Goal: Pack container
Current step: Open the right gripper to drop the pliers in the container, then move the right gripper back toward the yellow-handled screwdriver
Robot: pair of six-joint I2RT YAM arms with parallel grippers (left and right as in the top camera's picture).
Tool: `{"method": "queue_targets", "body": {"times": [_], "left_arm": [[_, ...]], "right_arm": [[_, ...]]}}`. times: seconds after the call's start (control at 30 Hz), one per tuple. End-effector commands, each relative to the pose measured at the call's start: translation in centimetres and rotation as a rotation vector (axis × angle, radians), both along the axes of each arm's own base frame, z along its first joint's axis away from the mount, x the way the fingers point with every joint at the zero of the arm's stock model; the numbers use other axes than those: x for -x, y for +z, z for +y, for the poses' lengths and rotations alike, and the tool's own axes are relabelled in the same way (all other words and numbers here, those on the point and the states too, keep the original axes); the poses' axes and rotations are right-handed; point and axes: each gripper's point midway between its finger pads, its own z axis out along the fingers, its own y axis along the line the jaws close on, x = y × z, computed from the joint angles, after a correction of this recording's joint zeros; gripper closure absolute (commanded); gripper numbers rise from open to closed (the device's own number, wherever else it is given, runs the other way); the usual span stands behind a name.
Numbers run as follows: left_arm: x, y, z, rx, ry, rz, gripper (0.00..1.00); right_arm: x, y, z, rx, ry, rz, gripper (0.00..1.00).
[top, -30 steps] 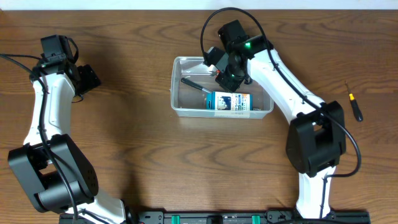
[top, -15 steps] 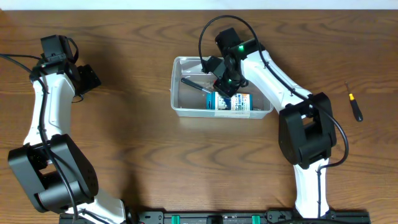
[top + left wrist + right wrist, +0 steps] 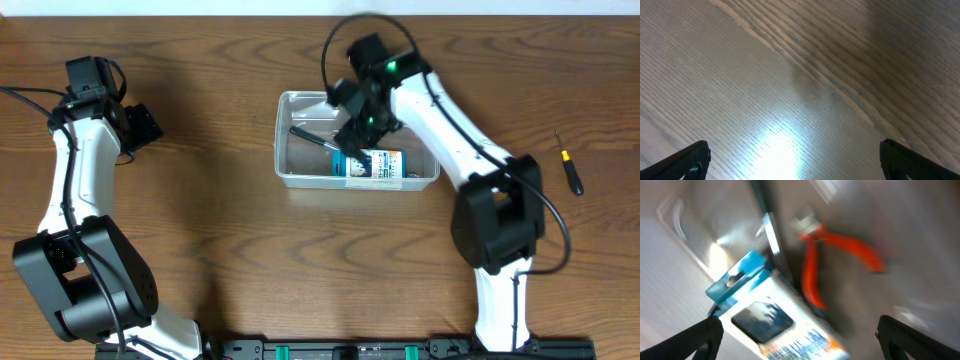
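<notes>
Table (image 3: pixel 230 220): dark brown wood with a strong grain running its length. In your left wrist view it shows a bright glare patch. You have wide bare board on every side of the container.

Left arm: white links, black joints. It stands well to the left of the container. The left gripper (image 3: pixel 795 157) hangs over bare wood with its jaws spread wide and nothing between them.

Right arm: the same build, reaching in from the right of the container. The right gripper (image 3: pixel 356 122) sits above the container's middle, and a green light shows on its wrist. In your right wrist view its black fingertips (image 3: pixel 695 340) stand far apart at the lower corners, gripping nothing.

Container (image 3: pixel 281 150): a clear plastic tub, shallow and rectangular, with rounded corners and a rolled rim. It lies at mid-table.

Carded pack (image 3: pixel 378 163): white with a blue header and a hang slot. It lies flat in the container's near right part. The print is too blurred to read.

Pliers (image 3: pixel 812 275): orange-red handles, inside the container just beside the pack.

Black-handled tool (image 3: pixel 305 133): slim, lying slantwise in the container's left half.

Small screwdriver (image 3: pixel 572 172): black handle and thin shaft, lying on the table well to the right of the container.
</notes>
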Motion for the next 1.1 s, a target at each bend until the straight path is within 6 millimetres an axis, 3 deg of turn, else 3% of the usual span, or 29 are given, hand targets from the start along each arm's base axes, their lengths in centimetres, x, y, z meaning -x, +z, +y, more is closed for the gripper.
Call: {"method": "queue_targets", "body": {"times": [0.0, 0.13, 0.23, 0.33, 0.5, 0.63, 0.8, 0.9, 1.07], "left_arm": [[-0.4, 0.4, 0.4, -0.013, 0.008, -0.007, 0.02], [-0.4, 0.4, 0.4, -0.013, 0.008, -0.007, 0.02], [-0.4, 0.4, 0.4, -0.013, 0.008, -0.007, 0.02], [-0.4, 0.4, 0.4, -0.013, 0.009, -0.007, 0.02], [-0.4, 0.4, 0.4, -0.013, 0.008, -0.007, 0.02], [-0.4, 0.4, 0.4, -0.013, 0.008, -0.007, 0.02], [-0.4, 0.4, 0.4, -0.013, 0.008, -0.007, 0.02], [-0.4, 0.4, 0.4, -0.013, 0.008, -0.007, 0.02], [-0.4, 0.4, 0.4, -0.013, 0.008, -0.007, 0.02]], "right_arm": [[-2.6, 12.5, -4.7, -0.007, -0.185, -0.297, 0.01], [-2.4, 19.2, -13.2, 0.068, -0.339, -0.450, 0.01], [-0.8, 21.5, -20.1, 0.108, -0.462, -0.469, 0.01], [1.2, 21.5, -26.9, 0.149, -0.620, -0.423, 0.01], [4.0, 19.5, -35.5, 0.197, -0.819, -0.324, 0.03], [4.7, 17.0, -38.8, 0.131, -0.860, -0.254, 0.11], [5.1, 12.4, -43.0, 0.124, -0.935, -0.146, 0.18], [4.7, 8.8, -44.2, 0.102, -0.947, -0.064, 0.21], [4.0, 3.3, -44.4, 0.072, -0.928, 0.069, 0.24]]}}
